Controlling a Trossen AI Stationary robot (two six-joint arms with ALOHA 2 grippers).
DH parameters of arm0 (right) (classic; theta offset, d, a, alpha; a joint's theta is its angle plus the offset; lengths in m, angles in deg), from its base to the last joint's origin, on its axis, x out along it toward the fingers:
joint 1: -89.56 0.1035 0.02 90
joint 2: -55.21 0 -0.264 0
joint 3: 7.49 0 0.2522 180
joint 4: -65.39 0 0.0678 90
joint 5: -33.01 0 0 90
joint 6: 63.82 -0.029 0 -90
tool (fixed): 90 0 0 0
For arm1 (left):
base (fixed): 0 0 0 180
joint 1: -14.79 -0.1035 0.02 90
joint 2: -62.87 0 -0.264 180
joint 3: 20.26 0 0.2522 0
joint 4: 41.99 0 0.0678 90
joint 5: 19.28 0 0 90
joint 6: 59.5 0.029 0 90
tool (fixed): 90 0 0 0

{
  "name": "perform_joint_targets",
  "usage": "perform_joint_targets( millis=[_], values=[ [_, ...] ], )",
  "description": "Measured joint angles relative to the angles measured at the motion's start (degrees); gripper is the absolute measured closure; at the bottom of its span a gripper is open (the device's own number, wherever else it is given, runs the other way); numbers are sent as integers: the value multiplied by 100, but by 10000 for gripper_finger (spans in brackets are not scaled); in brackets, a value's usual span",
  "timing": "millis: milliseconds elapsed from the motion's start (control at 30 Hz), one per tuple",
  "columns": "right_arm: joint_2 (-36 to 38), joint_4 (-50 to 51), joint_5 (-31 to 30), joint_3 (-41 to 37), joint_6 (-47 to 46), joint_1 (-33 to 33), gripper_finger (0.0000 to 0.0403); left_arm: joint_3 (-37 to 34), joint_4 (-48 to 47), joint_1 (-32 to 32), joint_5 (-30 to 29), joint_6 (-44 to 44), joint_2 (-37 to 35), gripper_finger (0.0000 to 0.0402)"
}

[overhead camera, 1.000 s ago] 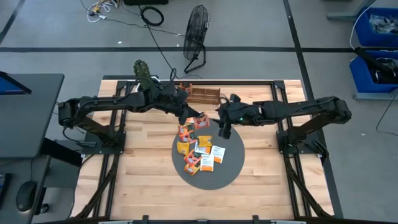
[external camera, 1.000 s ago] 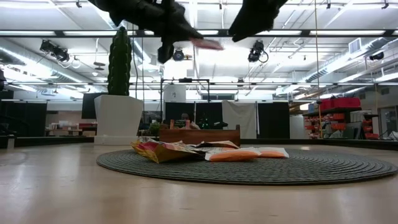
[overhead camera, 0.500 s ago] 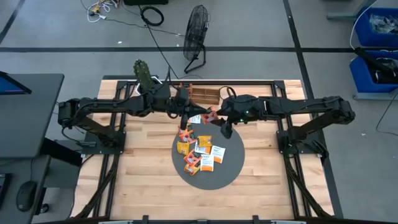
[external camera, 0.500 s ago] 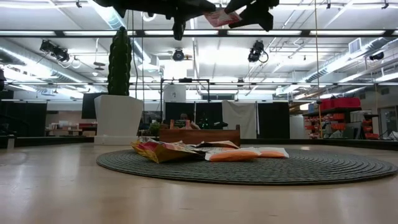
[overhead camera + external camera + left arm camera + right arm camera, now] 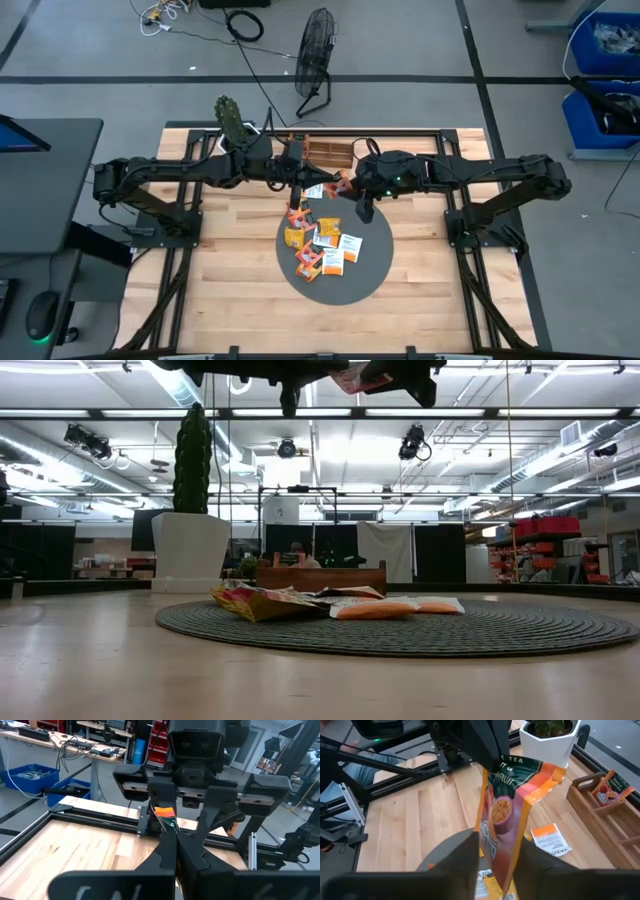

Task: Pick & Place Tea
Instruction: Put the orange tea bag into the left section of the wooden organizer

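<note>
One tea sachet [image 5: 335,185], orange and green with a fruit picture [image 5: 502,815], hangs high over the table's far middle between my two grippers. My left gripper [image 5: 172,840] reaches in level from the left and is shut on it. My right gripper [image 5: 492,847] faces it from the right, slanting down, open, one finger on either side of the sachet's other end. Several more sachets [image 5: 318,245] lie in a loose heap on the grey disc [image 5: 372,268], seen low in the low view [image 5: 330,603]. My left gripper pinches the sachet's printed top end [image 5: 501,766] between its two shut fingers [image 5: 487,747]. The fingers come level from the table's left. The sachet is lifted clear, standing on edge and reaching away from them. My right gripper: whether its fingers touch the sachet, I cannot tell.
A brown wooden tray [image 5: 328,153] stands at the far edge behind the grippers, with one sachet [image 5: 612,787] in a slot. A potted plant [image 5: 230,115] stands at the far left, its white pot [image 5: 550,732] near the tray. Bare wood lies to the disc's left and right.
My left gripper has risen from well above the heap, tipped to level and rolled, carrying the sachet up and toward the right gripper. The sachet, which stuck out free before, now lies between the right gripper's fingers. The heap on the disc has stayed as it was.
</note>
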Motion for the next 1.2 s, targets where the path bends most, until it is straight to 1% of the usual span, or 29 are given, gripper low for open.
perform_joint_targets(
  millis=[100,167,300,500,667,767,867,1033,1100,1200],
  values=[
    [-1,-5,93,0,53,0,375,0,0,2,4,1,0,399],
    [-1,-7,125,0,145,13,390,0,-10,2,4,-31,0,399],
    [-1,24,133,0,179,22,392,0,-7,2,9,-237,0,387],
    [-6,306,140,-2,292,24,397,0,288,-140,0,-730,-94,345],
    [-6,297,128,-2,317,24,398,0,226,-290,95,-1058,-186,310],
    [-6,257,117,-2,397,11,399,0,38,-309,295,-1092,-179,279],
    [-6,191,116,-2,445,11,399,-2,-192,-299,386,-1202,-117,238],
    [-6,133,115,-2,490,9,400,0,-134,-302,534,-1312,-101,172],
    [-6,133,116,-2,492,9,401,0,-123,-302,534,-1340,-101,154],
    [-6,125,115,-2,492,9,401,0,-123,-304,548,-1416,-101,145]
  ],
)
